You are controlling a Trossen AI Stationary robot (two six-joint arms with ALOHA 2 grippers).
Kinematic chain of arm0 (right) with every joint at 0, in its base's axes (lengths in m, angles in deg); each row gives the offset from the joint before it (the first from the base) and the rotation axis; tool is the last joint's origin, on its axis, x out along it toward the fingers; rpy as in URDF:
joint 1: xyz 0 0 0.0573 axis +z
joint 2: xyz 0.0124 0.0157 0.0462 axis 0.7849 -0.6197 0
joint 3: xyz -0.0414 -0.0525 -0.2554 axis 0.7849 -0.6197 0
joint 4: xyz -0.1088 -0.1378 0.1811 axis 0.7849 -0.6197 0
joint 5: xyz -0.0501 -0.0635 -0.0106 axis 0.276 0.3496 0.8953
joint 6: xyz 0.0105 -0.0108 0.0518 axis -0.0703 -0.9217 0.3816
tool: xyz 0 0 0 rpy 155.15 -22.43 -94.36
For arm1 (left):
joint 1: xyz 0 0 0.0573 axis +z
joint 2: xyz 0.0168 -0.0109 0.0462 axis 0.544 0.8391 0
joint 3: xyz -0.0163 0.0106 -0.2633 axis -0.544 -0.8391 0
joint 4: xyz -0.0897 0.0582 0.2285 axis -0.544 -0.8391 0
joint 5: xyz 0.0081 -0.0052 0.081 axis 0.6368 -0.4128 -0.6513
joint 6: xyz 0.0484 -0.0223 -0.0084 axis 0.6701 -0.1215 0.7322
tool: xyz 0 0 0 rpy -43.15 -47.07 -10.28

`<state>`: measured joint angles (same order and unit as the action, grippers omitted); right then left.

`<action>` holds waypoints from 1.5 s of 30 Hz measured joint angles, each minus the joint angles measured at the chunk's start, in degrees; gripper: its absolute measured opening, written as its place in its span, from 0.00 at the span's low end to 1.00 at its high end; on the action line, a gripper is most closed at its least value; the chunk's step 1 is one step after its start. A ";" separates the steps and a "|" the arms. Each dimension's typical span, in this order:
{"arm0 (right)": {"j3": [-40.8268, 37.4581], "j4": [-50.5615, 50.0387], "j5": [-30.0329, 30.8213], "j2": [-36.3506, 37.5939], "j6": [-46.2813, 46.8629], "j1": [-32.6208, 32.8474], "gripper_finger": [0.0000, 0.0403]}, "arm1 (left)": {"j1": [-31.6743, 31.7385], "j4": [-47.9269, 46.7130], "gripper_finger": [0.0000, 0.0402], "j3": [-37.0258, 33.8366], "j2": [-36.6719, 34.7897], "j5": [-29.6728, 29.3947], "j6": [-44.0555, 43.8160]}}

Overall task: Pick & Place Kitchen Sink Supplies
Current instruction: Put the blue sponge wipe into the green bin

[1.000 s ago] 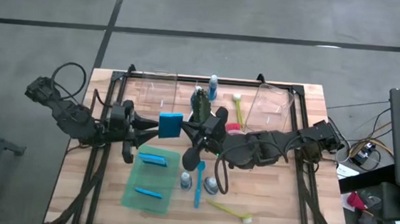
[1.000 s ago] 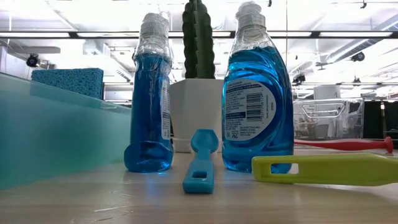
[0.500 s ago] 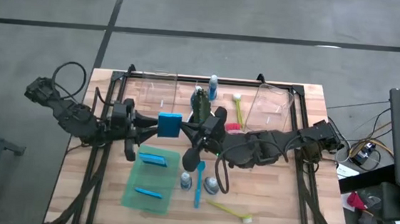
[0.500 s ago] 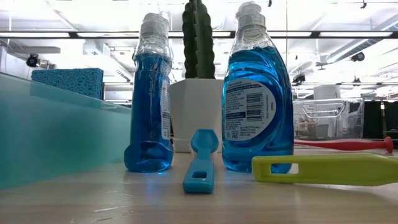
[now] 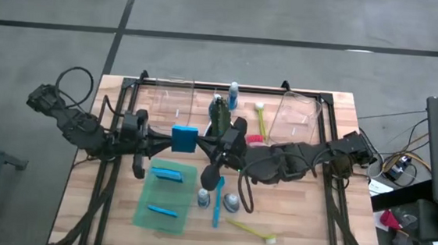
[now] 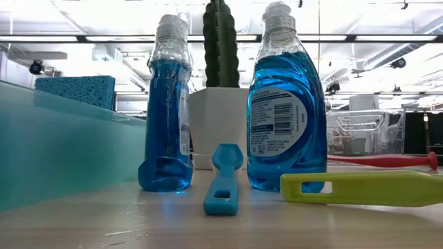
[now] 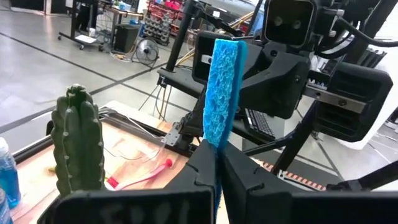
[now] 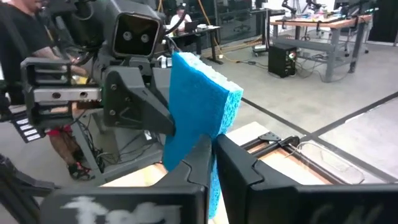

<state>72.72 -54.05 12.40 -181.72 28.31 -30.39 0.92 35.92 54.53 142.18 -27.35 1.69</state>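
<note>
High view, centre: blue sponge stands on edge, clamped between left gripper and right gripper, both jaws closed on it.

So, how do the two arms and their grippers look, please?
Both arms are dark, nearly black, built of chunky jointed segments with black cables looping along them. The left gripper and right gripper each have two flat, dark, matte fingers. Each wrist carries a boxy black housing with a small two-lens camera unit. No markings are readable.
</note>
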 joint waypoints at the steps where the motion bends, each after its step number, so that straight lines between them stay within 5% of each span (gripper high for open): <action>1: 0.00 -0.19 -0.15 0.04 -0.10 0.08 0.06 | 0.00 -0.02 0.02 0.00 -0.19 0.44 0.00; 11: 0.00 -10.71 -0.37 3.29 0.09 0.55 0.29 | 0.04 -2.15 0.06 0.00 -3.60 9.91 -1.74; 18: -0.02 -12.63 0.02 4.43 -1.74 0.54 0.37 | 0.04 -9.63 0.04 0.02 -4.87 19.13 -8.72; 30: -0.20 -13.88 0.46 4.33 -4.44 -0.80 0.35 | -0.02 -28.32 0.04 0.02 -2.14 41.35 -20.95; 45: -0.22 -15.82 0.66 4.26 -5.48 -1.66 0.29 | -0.81 -41.45 0.04 0.02 8.64 45.82 -12.56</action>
<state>72.50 -69.87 13.06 -177.46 22.83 -32.05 0.11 -5.53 54.55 150.82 18.46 -10.87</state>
